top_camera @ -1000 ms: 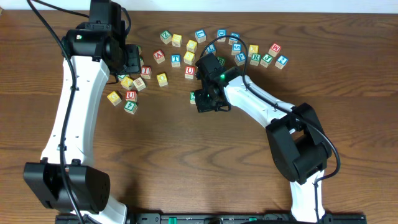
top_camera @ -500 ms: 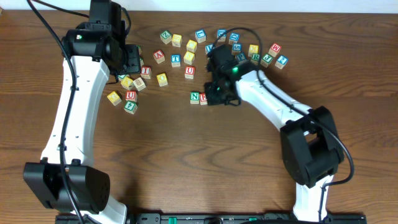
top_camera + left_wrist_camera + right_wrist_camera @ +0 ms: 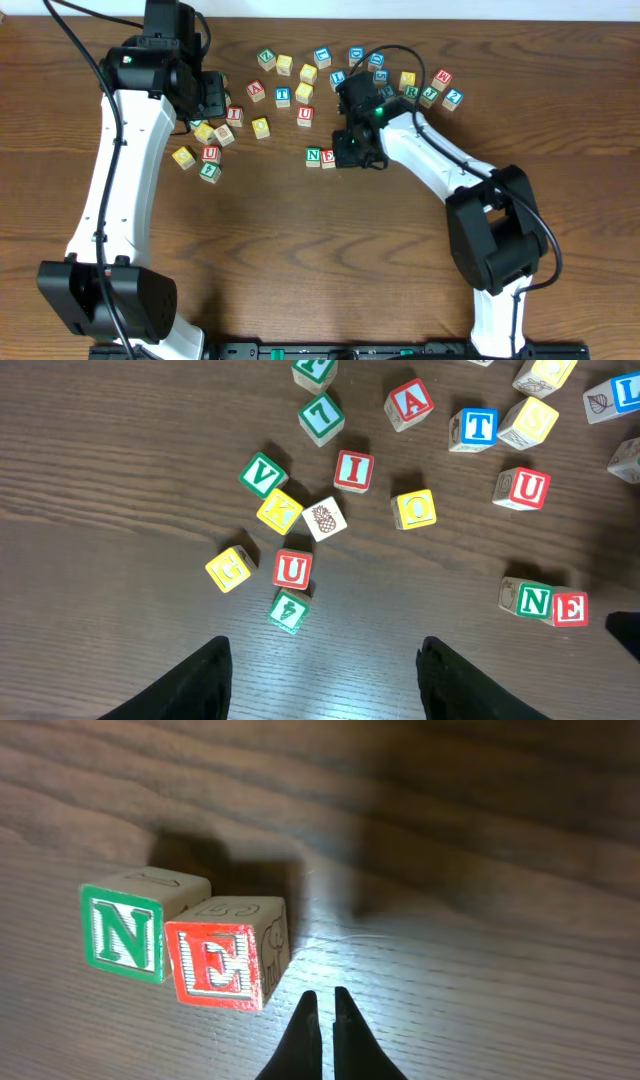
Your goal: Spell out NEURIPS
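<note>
A green N cube [image 3: 314, 155] and a red E cube [image 3: 328, 157] stand side by side, touching, on the table's middle. They also show in the right wrist view, N [image 3: 123, 930] and E [image 3: 215, 965], and in the left wrist view, N [image 3: 535, 600] and E [image 3: 569, 609]. My right gripper [image 3: 323, 1005] is shut and empty, just right of the E cube [image 3: 352, 150]. My left gripper [image 3: 325, 660] is open and empty, high over the left cluster [image 3: 205, 95]. A red U cube [image 3: 305, 115], a red I cube [image 3: 235, 114] and a green R cube [image 3: 411, 92] lie further back.
Loose cubes lie across the back of the table: a red A [image 3: 410, 403], a blue T [image 3: 473, 428], a yellow O [image 3: 414, 509], a green V [image 3: 262, 475], a second red U [image 3: 292, 569] and a yellow G [image 3: 230, 568]. The right arm hides part of the back right cluster.
My right gripper has moved right, off the N and E cubes, which now show fully side by side. The left arm has not moved.
</note>
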Motion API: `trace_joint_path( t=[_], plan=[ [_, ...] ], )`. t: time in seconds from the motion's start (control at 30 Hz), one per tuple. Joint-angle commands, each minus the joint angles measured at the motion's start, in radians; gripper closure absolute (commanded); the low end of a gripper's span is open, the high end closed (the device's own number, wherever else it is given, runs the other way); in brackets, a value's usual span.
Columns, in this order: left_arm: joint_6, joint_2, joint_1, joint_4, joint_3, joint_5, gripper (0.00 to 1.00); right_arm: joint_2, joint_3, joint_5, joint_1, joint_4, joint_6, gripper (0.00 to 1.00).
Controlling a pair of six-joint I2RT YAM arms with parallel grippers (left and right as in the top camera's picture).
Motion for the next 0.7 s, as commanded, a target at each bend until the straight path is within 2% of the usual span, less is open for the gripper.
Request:
trace_joint_path(
  t=[0.0,0.67],
  plan=[
    [0.01,-0.011,0.004,-0.002,0.015,-0.002,0.41,0.025,0.003,0.004,0.012,0.002,0.023,0.99],
    [0.01,-0.011,0.004,-0.002,0.015,-0.002,0.41,0.031,0.003,-0.031,0.028,0.014,0.039,0.97]
  ],
)
